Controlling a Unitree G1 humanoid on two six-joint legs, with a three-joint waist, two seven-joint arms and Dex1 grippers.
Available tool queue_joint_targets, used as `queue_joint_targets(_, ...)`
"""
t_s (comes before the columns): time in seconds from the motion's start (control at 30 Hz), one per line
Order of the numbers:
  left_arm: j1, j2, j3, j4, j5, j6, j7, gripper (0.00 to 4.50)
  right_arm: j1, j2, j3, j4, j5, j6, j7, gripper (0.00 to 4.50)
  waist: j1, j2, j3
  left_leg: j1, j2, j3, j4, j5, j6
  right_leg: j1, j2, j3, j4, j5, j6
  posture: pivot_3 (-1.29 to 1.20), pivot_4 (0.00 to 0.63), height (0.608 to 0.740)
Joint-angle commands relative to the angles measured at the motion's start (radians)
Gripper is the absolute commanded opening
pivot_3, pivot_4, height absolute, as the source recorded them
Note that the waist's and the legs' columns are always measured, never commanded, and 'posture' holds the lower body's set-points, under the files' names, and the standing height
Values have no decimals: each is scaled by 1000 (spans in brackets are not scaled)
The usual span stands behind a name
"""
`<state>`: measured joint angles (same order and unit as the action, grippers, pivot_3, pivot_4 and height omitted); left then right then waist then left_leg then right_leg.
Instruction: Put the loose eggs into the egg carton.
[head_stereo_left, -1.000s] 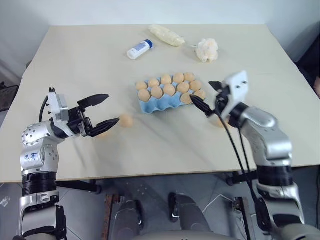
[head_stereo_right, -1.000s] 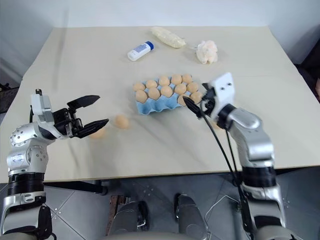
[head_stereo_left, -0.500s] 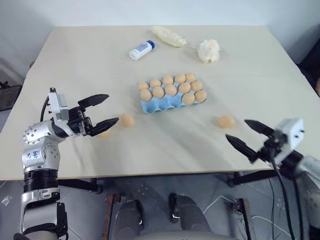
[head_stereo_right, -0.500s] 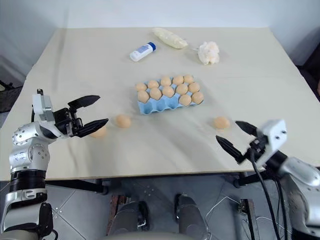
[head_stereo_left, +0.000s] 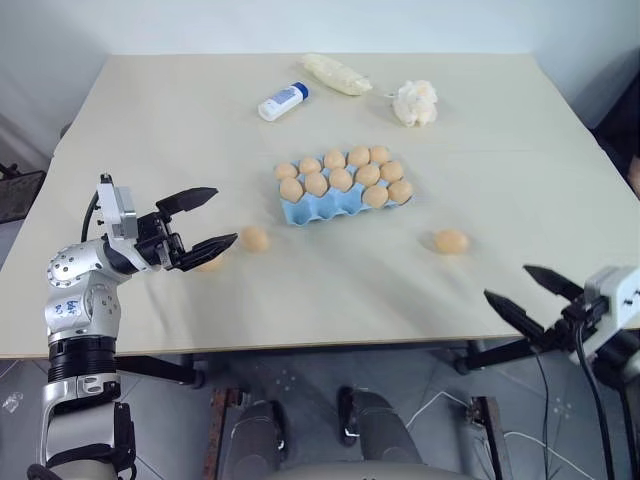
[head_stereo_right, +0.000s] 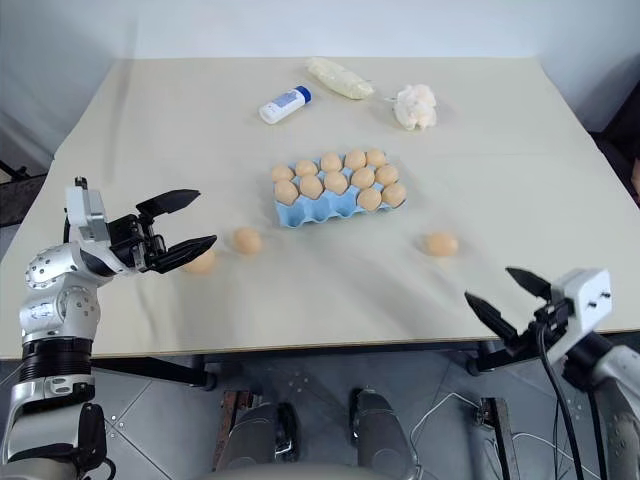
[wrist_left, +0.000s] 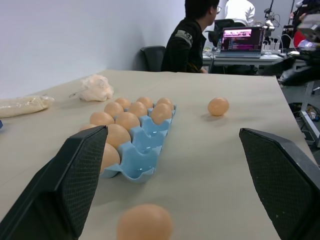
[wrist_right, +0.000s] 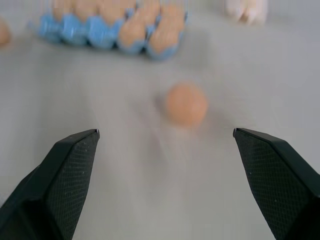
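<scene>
The light blue egg carton (head_stereo_left: 310, 211) lies mid-table, its two far rows filled with tan eggs and its near row of cups bare but for two eggs at the right end. Three loose eggs lie on the table: one (head_stereo_left: 254, 239) left of the carton, one (head_stereo_left: 208, 263) half hidden behind my left gripper's lower finger, one (head_stereo_left: 451, 241) to the right. My left gripper (head_stereo_left: 225, 216) hovers open at the table's left, pointing toward the carton. My right gripper (head_stereo_left: 507, 282) hangs open at the table's near right edge, and the right-hand egg (wrist_right: 186, 104) lies ahead of it between the fingers' lines.
At the far side lie a white bottle (head_stereo_left: 280, 100) with a blue cap, a pale plastic bag (head_stereo_left: 335, 72) and a white fluffy wad (head_stereo_left: 415, 102). In the left wrist view a person (wrist_left: 192, 37) sits at a desk with a laptop beyond the table.
My right gripper has drawn back from the carton's right end, going right and down to the table's near edge, uncovering the right-hand egg. The left gripper has stayed put.
</scene>
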<state>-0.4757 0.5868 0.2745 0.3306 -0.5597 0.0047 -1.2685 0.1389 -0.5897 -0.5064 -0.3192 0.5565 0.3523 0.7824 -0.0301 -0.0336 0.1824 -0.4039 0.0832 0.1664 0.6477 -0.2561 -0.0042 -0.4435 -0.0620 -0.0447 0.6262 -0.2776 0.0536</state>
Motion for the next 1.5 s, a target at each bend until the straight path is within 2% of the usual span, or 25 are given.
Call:
queue_joint_targets(0.03,-22,0,6,-11,-5,-14,5,4500,-96,38,55,119,-44,-57,-48,4494,0,0,0,0,0,0,0,0,0,0,0,0,0,0,0,0,150,740)
queue_joint_targets(0.27,-17,-1,7,-24,-10,-14,18,4500,-315,128,205,313,-168,-87,-189,4494,-3,1,0,-1,0,0,-1,2,4,-1,-1,0,2,0,0,0,150,740)
queue_joint_targets(0.57,17,4,21,-59,-19,-11,39,4500,-480,175,257,540,-251,-166,-254,4494,-2,1,1,-1,0,0,-1,2,4,-1,0,-1,3,0,0,0,150,740)
queue_joint_targets(0.67,22,3,23,-65,-18,-11,47,4500,-518,171,272,619,-306,-150,-325,4494,-2,1,1,-1,0,0,-1,2,4,-1,0,-1,3,0,0,0,150,740)
queue_joint_targets(0.77,29,3,25,-72,-18,-10,51,4500,-528,174,267,645,-306,-126,-350,3579,-2,1,1,-1,0,0,-1,2,4,-1,-1,-1,3,0,0,0,150,740)
queue_joint_targets(0.9,55,9,38,-92,-23,-11,60,4500,-517,176,259,541,-266,-110,-335,2123,-4,2,1,-1,1,0,-1,2,4,-1,-2,0,3,0,0,0,150,740)
queue_joint_targets(0.97,62,11,41,-100,-25,-10,64,4500,-525,179,257,481,-244,-77,-341,1653,-8,2,1,-1,1,1,-1,2,3,-1,-2,0,3,0,0,0,150,740)
queue_joint_targets(1.07,74,12,47,-109,-25,-9,65,4500,-548,181,282,376,-219,-29,-331,1542,-14,3,2,0,2,1,-1,2,3,-1,-1,0,4,0,0,0,150,740)
queue_joint_targets(1.2,83,11,50,-121,-25,-7,71,4500,-624,197,334,334,-219,11,-331,1539,-24,3,2,0,2,0,-1,2,3,-1,-2,0,4,0,0,0,150,740)
queue_joint_targets(1.37,91,9,52,-130,-27,-9,77,4500,-734,252,427,362,-253,30,-336,1537,-28,3,2,0,2,0,-1,2,3,-2,-1,0,4,0,0,0,150,740)
queue_joint_targets(1.5,101,10,57,-138,-29,-9,81,4500,-825,316,491,462,-303,5,-356,1537,-28,3,2,-1,2,1,-1,2,2,-3,-1,-1,4,0,-1,0,150,740)
